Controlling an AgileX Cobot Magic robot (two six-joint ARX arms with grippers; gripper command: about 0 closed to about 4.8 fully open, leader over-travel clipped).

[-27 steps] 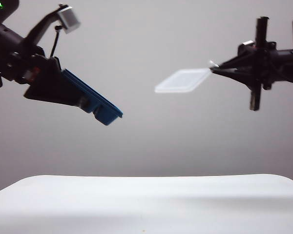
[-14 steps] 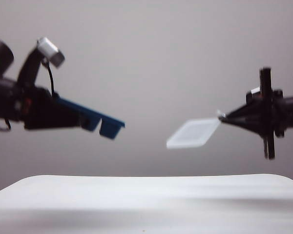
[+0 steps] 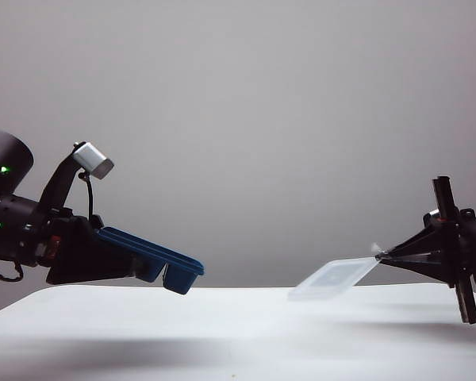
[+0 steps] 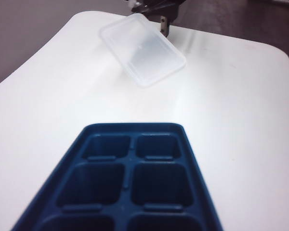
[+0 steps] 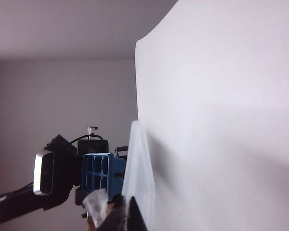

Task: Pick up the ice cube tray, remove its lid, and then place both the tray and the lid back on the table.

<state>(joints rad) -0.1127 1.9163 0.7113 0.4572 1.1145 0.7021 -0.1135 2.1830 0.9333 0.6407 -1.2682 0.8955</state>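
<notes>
In the exterior view my left gripper [image 3: 120, 254] is shut on the ice cube tray [image 3: 163, 260], a dark blue tray held low over the left end of the table [image 3: 222, 333], sloping slightly down. The left wrist view shows its open compartments [image 4: 135, 180]; my own fingers are hidden beneath it. My right gripper [image 3: 383, 255] is shut on a corner of the lid [image 3: 333, 278], a translucent whitish rectangle hanging tilted just above the table's right side. The right wrist view shows the lid [image 5: 137, 173] edge-on at the closed tips of that gripper [image 5: 125, 217], with the tray [image 5: 98, 173] beyond it.
The white table [image 4: 241, 120] spreads under both arms, with rounded corners and a dark floor past its edge. The left arm's wrist camera [image 3: 94, 161] sticks up above the tray. Only a plain grey wall stands behind.
Both arms have come down toward the table. The tray has sunk and levelled out, and the lid has dropped from well above the table to just over it.
</notes>
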